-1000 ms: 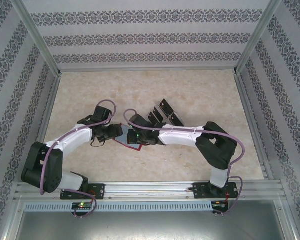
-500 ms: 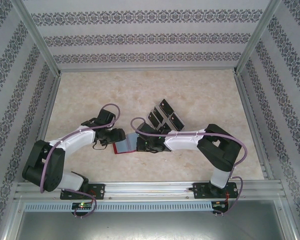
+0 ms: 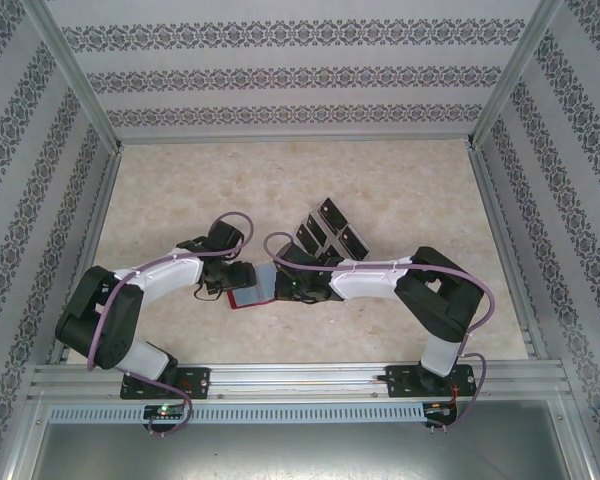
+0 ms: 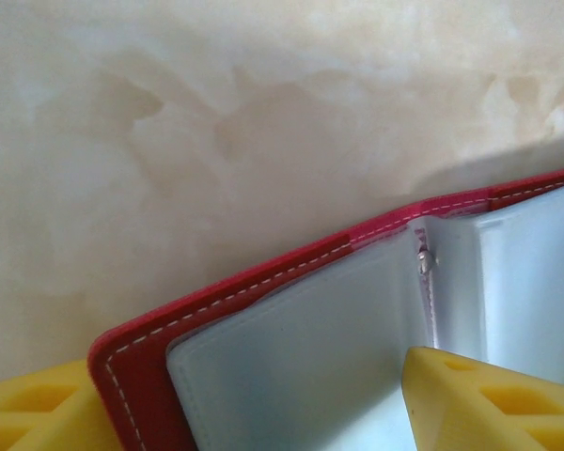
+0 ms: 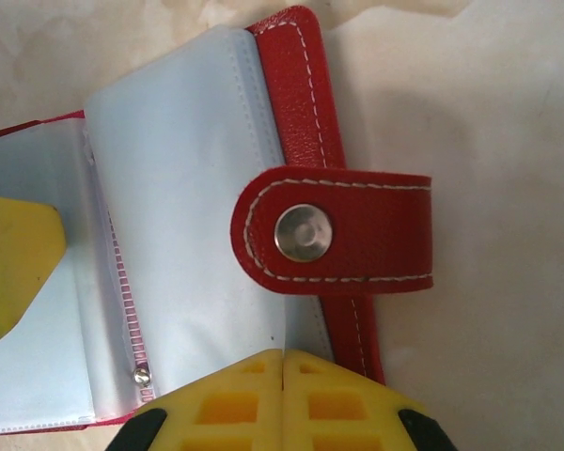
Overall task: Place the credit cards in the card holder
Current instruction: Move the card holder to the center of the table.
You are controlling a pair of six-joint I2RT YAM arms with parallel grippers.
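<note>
Left pincer (image 4: 254,399): the jaws stand wide, straddling a corner of the holder (image 4: 263,282). One finger is over a clear pocket and the other is outside the red cover. We cannot tell whether they press on it.
Right pincer (image 5: 282,395): closed, with nothing between the tips that we can see. It sits at the holder's (image 5: 301,85) edge on the tab (image 5: 357,235) side.
Holder (image 3: 248,298): lies open and flat on the worktop (image 3: 400,180), pockets up, spanning the gap between the two pincers. The pockets we see are empty.
Cards (image 3: 325,232): a black fanned row just beyond the right pincer (image 3: 285,283), farther from the bases and right of the holder.
Key relation: we judge the right arm nearer the cards. Their row runs diagonally away from its pincer, so that pincer would open and reach up and right.
Room: the worktop is bare beyond and beside the cards, and the walls are well apart. The tight spot is over the holder, where both pincers sit close together.
</note>
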